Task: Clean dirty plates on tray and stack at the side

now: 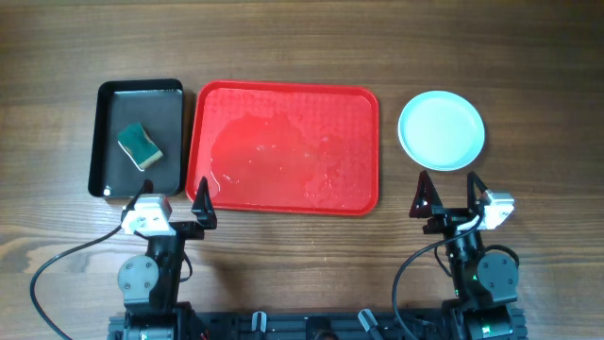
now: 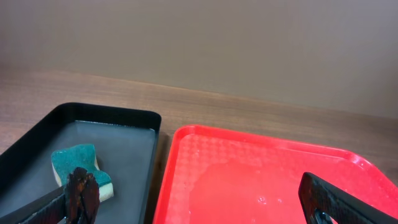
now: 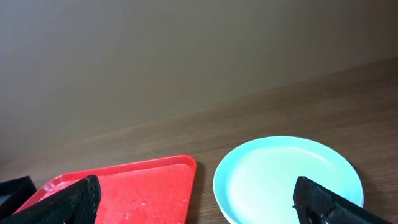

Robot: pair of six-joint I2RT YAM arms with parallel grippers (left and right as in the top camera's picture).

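**Mia:** What is by the table's (image 1: pixel 302 42) left edge?
**Tom:** A black tray (image 1: pixel 140 87) with a green sponge (image 1: pixel 140 146) inside. The left gripper (image 1: pixel 173 201) sits at its front corner, fingers wide apart.
**Mia:** And the middle?
**Tom:** The red tray (image 1: pixel 283 88), all wet.
**Mia:** Further right?
**Tom:** A pale blue plate (image 1: pixel 442 130), beside the red tray, not touching. The right gripper (image 1: pixel 450 195) sits near it, wide too.

No legible text or labels anywhere

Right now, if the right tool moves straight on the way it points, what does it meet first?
Can't be told; the light-blue plate lies just ahead of the open right tool, but height above it is unclear.
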